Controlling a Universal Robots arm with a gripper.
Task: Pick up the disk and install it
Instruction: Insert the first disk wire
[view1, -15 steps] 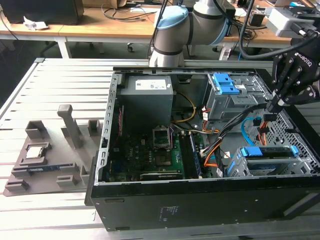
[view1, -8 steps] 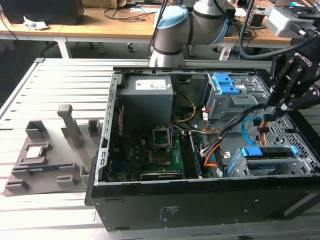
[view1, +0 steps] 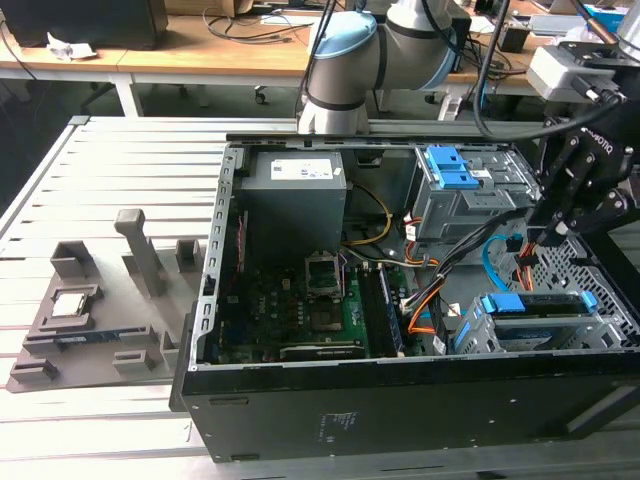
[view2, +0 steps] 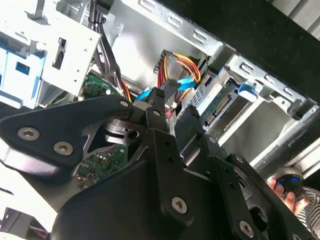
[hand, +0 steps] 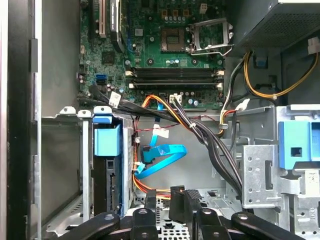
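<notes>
Inside the computer case (view1: 400, 400), disk (view1: 535, 305) sits caged; gripper (view1: 545, 235) seemingly empty above.

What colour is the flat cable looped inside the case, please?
Bright blue flat cable, clearest in the first wrist view.

The black tool (view2: 172, 107) hung inside the open computer case (view2: 165, 30), its tips near a blue flat cable (view2: 186, 82) and a bundle of red, orange and yellow wires (view2: 175, 62) lying at twelve o'clock from them. At nine o'clock from the tips sat a green circuit board (view2: 95, 87), with a silver drive cage (view2: 65, 35) beyond it. At two o'clock stood a metal bay (view2: 260, 107) with a blue tab (view2: 247, 90). At four o'clock, outside the case, a person's hand (view2: 281, 190) held a dark round object (view2: 291, 182).
</notes>
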